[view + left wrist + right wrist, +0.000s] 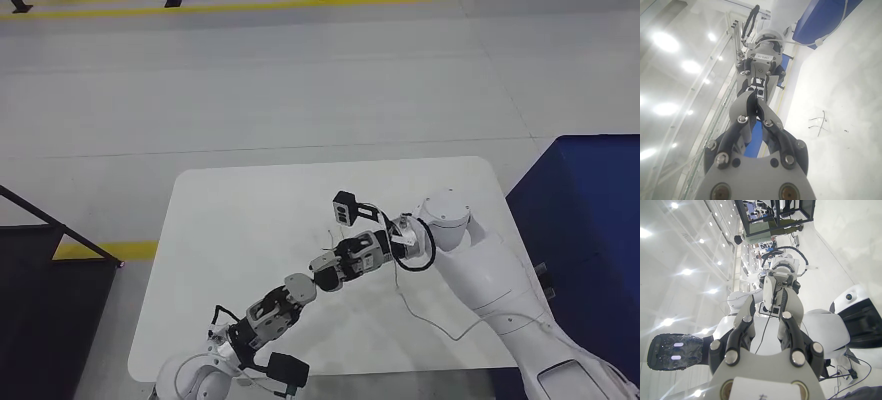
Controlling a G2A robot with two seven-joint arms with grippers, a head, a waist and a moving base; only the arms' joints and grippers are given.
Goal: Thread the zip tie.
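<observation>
Nearest in, left claw point(754, 96) clenched, pads pressed together on a thin black strand, seemingly the zip tie point(763, 332). Held over the middle of the white bench point(240, 220), well in from its near edge and rounded corners. Tip to tip with the right claw point(322, 277), which is released, fingers spread either side of the left claw's tips. Zip tie running from the clenched tips back through the gap between the right claw's spread fingers.

Just past the claws, loose thin strands point(821, 124) lying crossed on the bench, apart from both claws. Broad stretch of bench surface on toward the far edge and toward the left edge. Tighter on the right: blue cabinet point(590, 200) just beside that edge, close behind the right arm. Dark frame point(45, 300) off the left side, apart from the bench, yellow floor stripe point(105, 250) beside it.

White label point(762, 56) with dark print on the right arm's wrist. Another white printed label point(762, 391) on the right claw's base. Farther out, pale floor beyond the far edge.
</observation>
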